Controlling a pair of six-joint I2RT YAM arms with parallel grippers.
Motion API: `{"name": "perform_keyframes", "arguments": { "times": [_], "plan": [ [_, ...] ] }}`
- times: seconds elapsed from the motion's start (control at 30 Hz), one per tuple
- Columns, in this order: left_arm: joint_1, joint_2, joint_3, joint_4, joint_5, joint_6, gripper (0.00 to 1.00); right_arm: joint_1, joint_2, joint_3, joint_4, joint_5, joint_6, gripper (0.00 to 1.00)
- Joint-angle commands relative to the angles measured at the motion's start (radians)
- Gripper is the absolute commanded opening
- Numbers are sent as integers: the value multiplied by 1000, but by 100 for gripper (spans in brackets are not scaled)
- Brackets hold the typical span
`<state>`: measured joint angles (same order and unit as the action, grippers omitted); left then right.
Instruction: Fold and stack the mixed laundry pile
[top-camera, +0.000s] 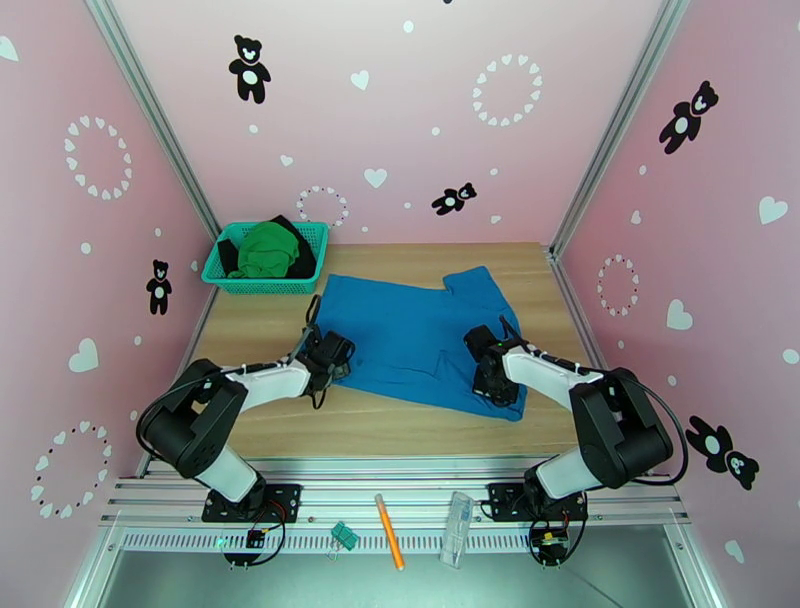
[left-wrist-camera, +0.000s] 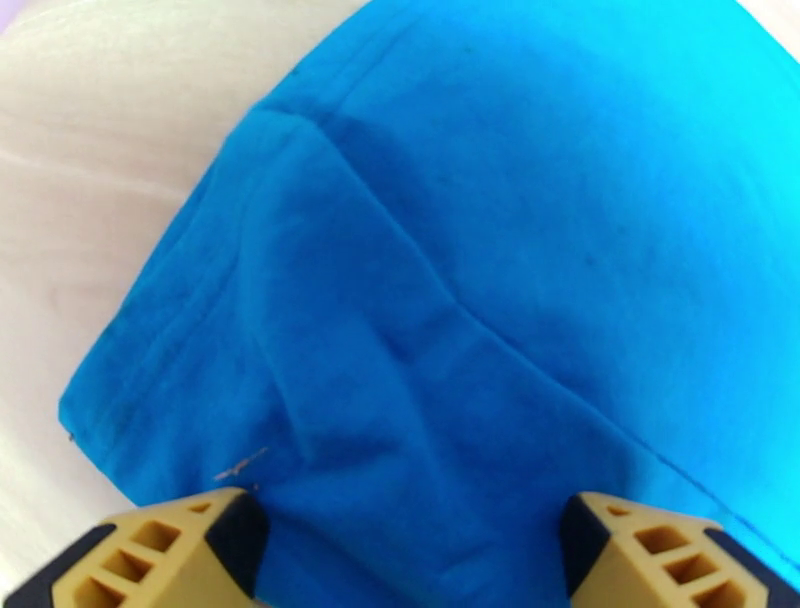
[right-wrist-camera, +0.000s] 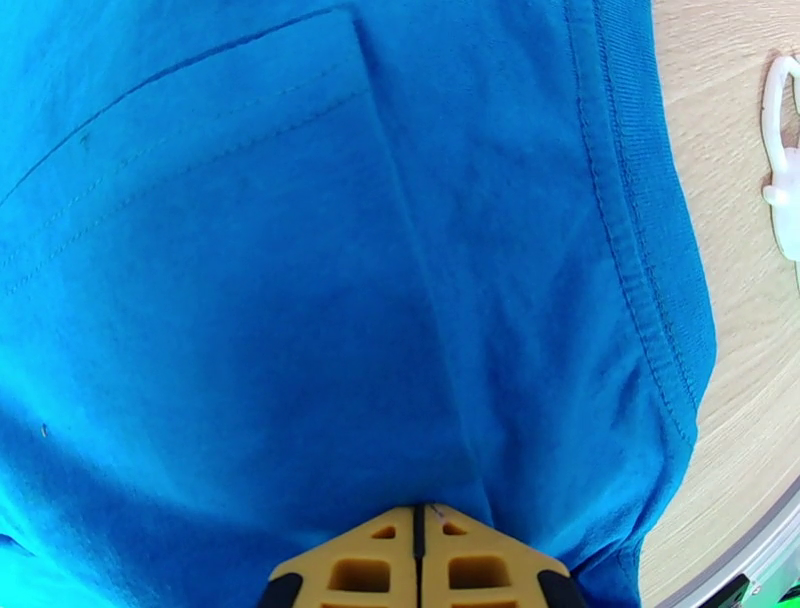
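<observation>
The blue shirt (top-camera: 420, 330) lies spread flat on the middle of the wooden table. The bright green garment (top-camera: 265, 250) and the black one (top-camera: 303, 262) are bundled in the teal basket (top-camera: 222, 270) at the back left. My left gripper (top-camera: 335, 358) is over the shirt's near-left corner. In the left wrist view its yellow fingertips (left-wrist-camera: 150, 560) stand wide apart, open, with blue cloth (left-wrist-camera: 450, 250) ahead of them. My right gripper (top-camera: 490, 378) is low on the shirt's near-right part. Its fingers (right-wrist-camera: 420, 560) are shut, and a crease in the cloth (right-wrist-camera: 300, 300) runs up from them.
A small white plastic piece (right-wrist-camera: 785, 150) lies on the bare wood just right of the shirt's hem. On the metal rail in front of the arm bases lie an orange pen (top-camera: 389, 532), a clear plastic item (top-camera: 458, 515) and a small green part (top-camera: 345, 535). Pink walls close in three sides.
</observation>
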<state>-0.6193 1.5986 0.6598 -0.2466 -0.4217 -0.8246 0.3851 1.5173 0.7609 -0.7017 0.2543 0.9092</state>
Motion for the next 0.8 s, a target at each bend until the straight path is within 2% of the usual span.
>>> {"name": "perform_keyframes", "arguments": {
  "times": [0.0,0.17,0.27,0.57,0.77],
  "plan": [
    [-51,79,-188,-356,388,-185,85,-1,5,-22,-66,8,-1,6],
    [-77,-67,-261,-444,372,-246,85,-12,12,-15,-63,6,-19,6],
    [-95,-164,-305,-438,412,-280,85,-19,0,-16,-62,5,-24,6],
    [-122,-301,-249,-600,376,-317,86,-68,-11,-12,-49,-14,-60,6],
    [-99,-362,-91,-733,280,-253,98,-95,-24,36,-52,-25,-124,7]
  ]
}}
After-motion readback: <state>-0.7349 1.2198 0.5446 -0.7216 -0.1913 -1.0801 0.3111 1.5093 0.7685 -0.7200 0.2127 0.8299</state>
